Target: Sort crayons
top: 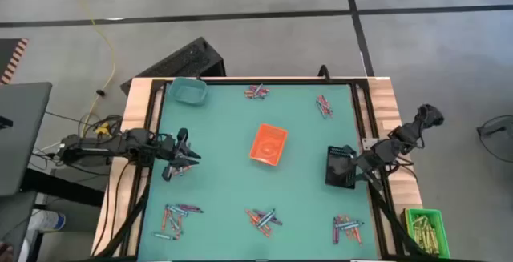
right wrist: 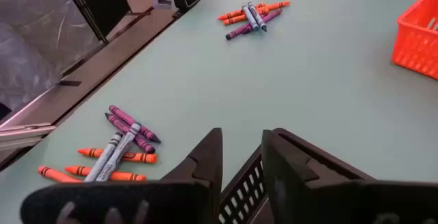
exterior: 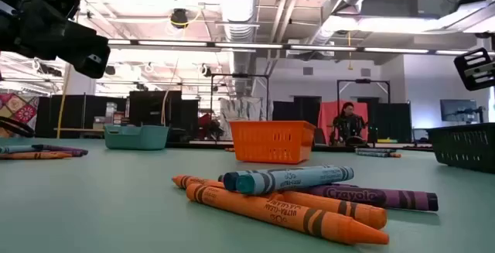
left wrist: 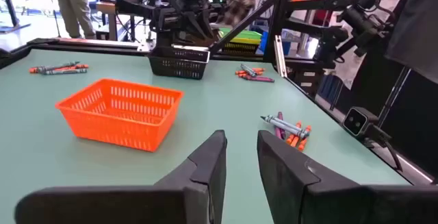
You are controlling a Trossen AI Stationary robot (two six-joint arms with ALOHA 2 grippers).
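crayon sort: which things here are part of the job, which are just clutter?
Job:
- crayons, in several small piles on the mat
- orange basket
- teal basket
- black basket, under the right gripper

Lying about:
- green bin of yellow sticks, off the mat
- yellow cable on the floor

Black basket (right wrist: 246, 190) mostly hidden behind the right gripper's fingers (right wrist: 205, 159), orange basket (right wrist: 419, 33) cut off by the right wrist view's edge, crayons (top: 257, 92) too small in the high view to tell colours, seated person (exterior: 347, 123) far off and blurred.
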